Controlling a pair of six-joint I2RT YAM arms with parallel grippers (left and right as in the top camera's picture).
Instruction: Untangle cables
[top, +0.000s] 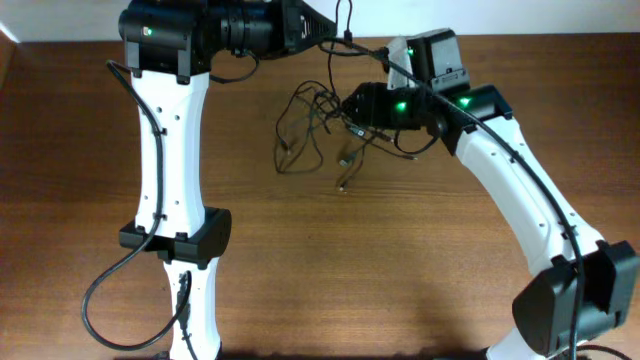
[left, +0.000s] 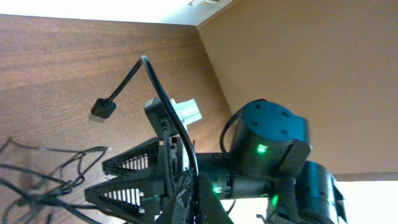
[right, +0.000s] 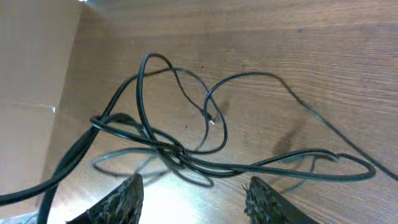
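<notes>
The cables (top: 312, 128) hang as a loose black tangle above the wooden table, with small plugs at the ends. My left gripper (top: 328, 36) is at the far edge, shut on one cable strand (left: 163, 99) that arches up and ends in a plug (left: 102, 109). Its jaws (left: 189, 190) pinch the strand. My right gripper (top: 358, 104) hovers over the right side of the tangle. In the right wrist view its fingers (right: 196, 190) are open, with the knotted crossing of the cables (right: 173, 151) just ahead of them. It also shows in the left wrist view (left: 94, 180), open.
The brown wooden table (top: 400, 250) reaches to a pale wall at the far edge (top: 540, 15). The white left arm (top: 175, 150) stands left of the tangle and the right arm (top: 520, 180) comes in from the right.
</notes>
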